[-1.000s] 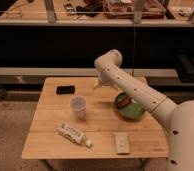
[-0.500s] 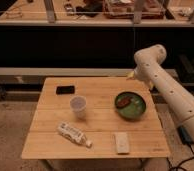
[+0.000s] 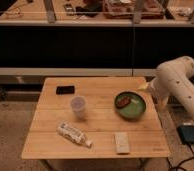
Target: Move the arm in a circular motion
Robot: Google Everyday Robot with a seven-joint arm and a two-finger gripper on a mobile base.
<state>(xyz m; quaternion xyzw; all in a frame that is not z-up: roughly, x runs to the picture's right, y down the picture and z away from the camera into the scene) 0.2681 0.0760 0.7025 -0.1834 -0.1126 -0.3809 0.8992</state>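
Now | cream-white thick tubular robot arm [image 3: 177, 79] bent at right edge of pale wooden slatted table [image 3: 104, 136] | jaws near tapering tip high above table, up and to the right of round green bowl [image 3: 140, 112] | opening and hold: cannot tell

Warm, dim light falls from above on the pale wooden slatted surface [image 3: 97, 125], brightest near its middle. The band behind its far edge is almost black. My thick cream-white arm [image 3: 177, 80] catches the light at the right edge, where my end effector [image 3: 144, 88] shows as a pale tip. The translucent plastic cup [image 3: 78, 106] throws only a faint shadow.
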